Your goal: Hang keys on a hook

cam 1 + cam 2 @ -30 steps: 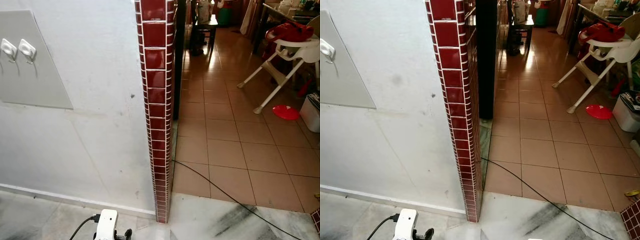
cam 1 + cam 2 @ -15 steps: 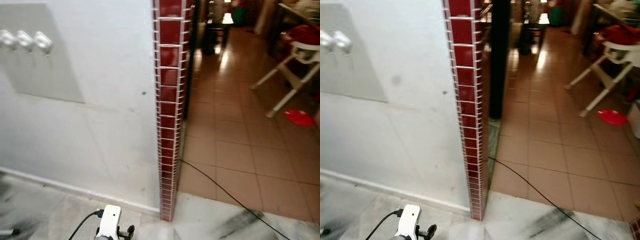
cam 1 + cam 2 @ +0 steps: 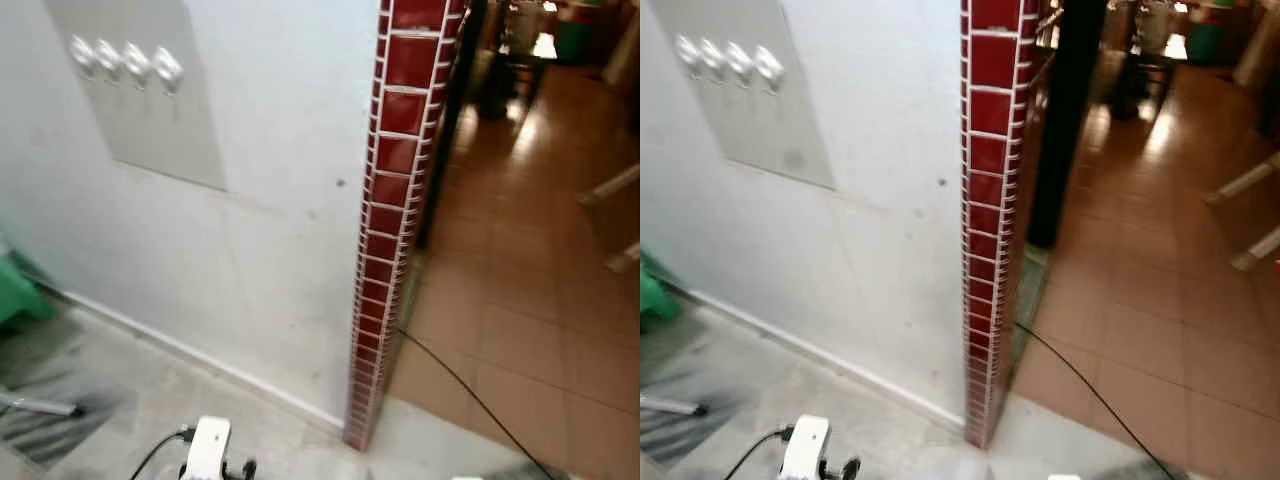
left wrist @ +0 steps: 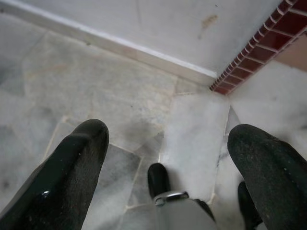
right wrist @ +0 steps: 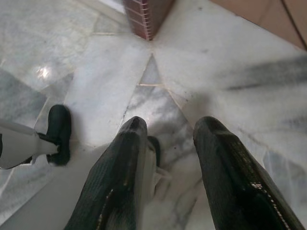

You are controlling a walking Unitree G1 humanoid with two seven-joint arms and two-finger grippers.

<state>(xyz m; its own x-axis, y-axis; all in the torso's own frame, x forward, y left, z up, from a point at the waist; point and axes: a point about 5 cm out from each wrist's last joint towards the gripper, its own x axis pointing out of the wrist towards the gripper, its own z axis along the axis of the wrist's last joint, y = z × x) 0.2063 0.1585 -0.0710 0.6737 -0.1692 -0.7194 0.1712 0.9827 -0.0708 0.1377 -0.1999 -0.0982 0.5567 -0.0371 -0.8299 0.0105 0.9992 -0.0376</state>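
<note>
- Head views: a white wall (image 3: pixel 270 200) carries a grey panel (image 3: pixel 160 110) with four pale hooks (image 3: pixel 125 62) in a row near its top. I cannot make out anything hanging on them; the picture is blurred there.
- To the right of the panel, the wall ends in a corner of dark red tiles (image 3: pixel 395 200); beyond it lies a brown tiled floor (image 3: pixel 520 290) with a black cable (image 3: pixel 470 395) running across it.
- At the left edge, low down, sits a green thing (image 3: pixel 15 290), too blurred to name. The near floor is grey marble (image 3: pixel 110 400).
- At the bottom of the view a white wrist part with a black lead (image 3: pixel 208 452) shows on the robot's left.
- Left wrist view: the left gripper (image 4: pixel 168 163) hangs above the marble floor with its two black fingers (image 4: pixel 72 167) spread wide and nothing between them.
- Right wrist view: the right gripper (image 5: pixel 168 143) points down at the marble floor, its fingers (image 5: pixel 223 163) close together; a pale thing (image 5: pixel 148 167) with a black foot shows down by the floor, beyond one finger.
</note>
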